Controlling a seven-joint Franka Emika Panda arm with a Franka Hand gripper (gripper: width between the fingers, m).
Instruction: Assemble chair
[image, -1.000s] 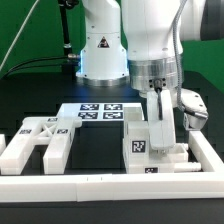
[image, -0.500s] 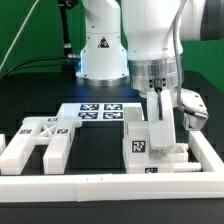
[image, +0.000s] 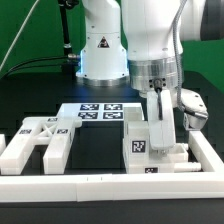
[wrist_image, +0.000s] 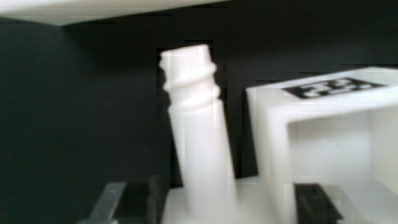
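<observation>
**Clerk:** What did the jaws have hold of?

**Inspector:** 1 white block (image: 159, 125), with a post sticking out sideways. The jaws were closed partway, on the block. In the wrist view their dark pads (wrist_image: 114, 200) showed on either side of the post, though the contact itself was too blurred to confirm. The far end of the post was ridged like a screw thread.

**Clerk:** Was that end seated in anything?

**Inspector:** I could not tell. In the exterior view it showed to the right of the block. In the wrist view the tip stood against the dark bench (image: 100, 150) with nothing round it.

**Clerk:** Where was the block?

**Inspector:** On the bench, between the jaws, with the post toward the exterior view's right. It was white, hollow like a frame, and carried 1 square tag on its near face and another on top. It sat in the corner formed by the front rail (image: 100, 184) and the side rail (image: 208, 152).

**Clerk:** Other chair parts?

**Inspector:** 1 forked white slab (image: 30, 150) lay flat against the front rail at the exterior view's left, well apart from the block.

**Clerk:** And the marker board (image: 100, 112)?

**Inspector:** It lay flat on the bench behind both parts, tags upward.
</observation>
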